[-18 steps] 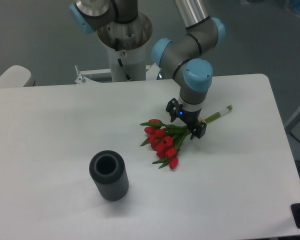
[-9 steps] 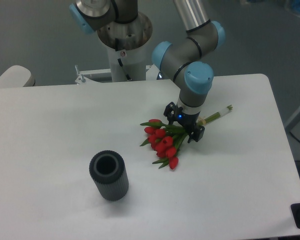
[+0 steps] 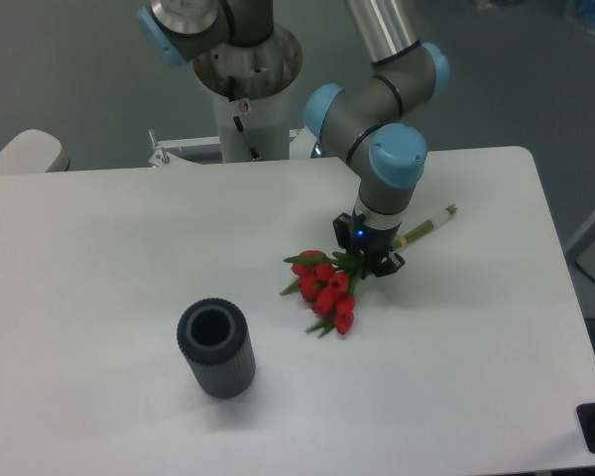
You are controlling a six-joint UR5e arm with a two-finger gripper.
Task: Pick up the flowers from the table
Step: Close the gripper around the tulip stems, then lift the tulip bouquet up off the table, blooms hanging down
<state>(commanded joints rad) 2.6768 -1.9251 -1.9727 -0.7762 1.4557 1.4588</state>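
I see my gripper (image 3: 368, 260) clamped across the stems of the flowers (image 3: 327, 288), which lie on the table (image 3: 129, 228) with buds toward the lower left and stem ends trailing upper right past the jaws.

The red tulip flowers (image 3: 324, 288) are lying on the white tabletop (image 3: 109, 248), buds pointing lower-left, green stems slanting toward upper-right.
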